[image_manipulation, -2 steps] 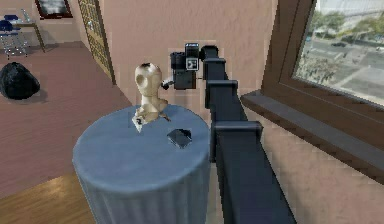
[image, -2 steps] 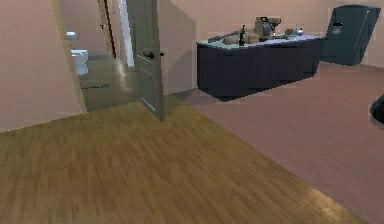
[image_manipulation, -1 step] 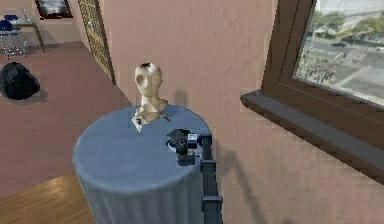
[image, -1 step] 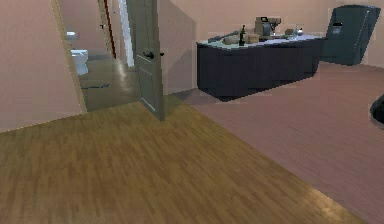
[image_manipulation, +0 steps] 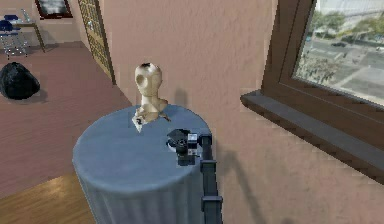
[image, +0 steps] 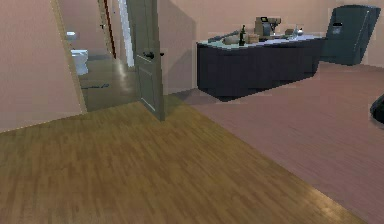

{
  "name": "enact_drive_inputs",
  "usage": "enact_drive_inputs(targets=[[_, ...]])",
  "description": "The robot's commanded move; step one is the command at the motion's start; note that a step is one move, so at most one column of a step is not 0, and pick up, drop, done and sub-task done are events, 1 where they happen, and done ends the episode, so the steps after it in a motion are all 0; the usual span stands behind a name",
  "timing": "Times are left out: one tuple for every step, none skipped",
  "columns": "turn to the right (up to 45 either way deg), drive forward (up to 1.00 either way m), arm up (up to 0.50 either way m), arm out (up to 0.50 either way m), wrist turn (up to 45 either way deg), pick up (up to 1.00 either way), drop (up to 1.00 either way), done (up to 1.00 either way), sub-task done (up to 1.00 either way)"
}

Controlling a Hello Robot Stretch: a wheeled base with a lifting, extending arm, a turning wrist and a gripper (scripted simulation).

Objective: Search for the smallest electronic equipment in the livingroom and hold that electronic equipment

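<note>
A small pale object (image_manipulation: 138,121) was seen at the foot of a beige bust statue (image_manipulation: 150,90), on a round counter covered with blue-grey cloth (image_manipulation: 105,175). It was too small to be named, but it was judged to be possibly the electronic equipment searched for. Near it, toward the arm side view's right, the dark pincer (image_manipulation: 177,142) was seen against the cloth, at the end of the dark square arm (image_manipulation: 210,190). Whether anything was held by the pincer could not be told, and neither could the state of its fingers. To the right of the counter stood a dark-framed window (image_manipulation: 330,60). The step in hand was judged to be the grasp itself. The next move would call for a careful alignment of the pincer with the small object, so that the bust is not pushed.
</note>
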Motion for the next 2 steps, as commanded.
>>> enact_drive_inputs(targets=[[0.0, 0.00, 0.10, 0.00, 0.0, 0.00, 0.00, 0.00, 0.00], [0.0, 0.00, 0.00, 0.00, 0.0, 0.00, 0.00, 1.00, 0.00]])
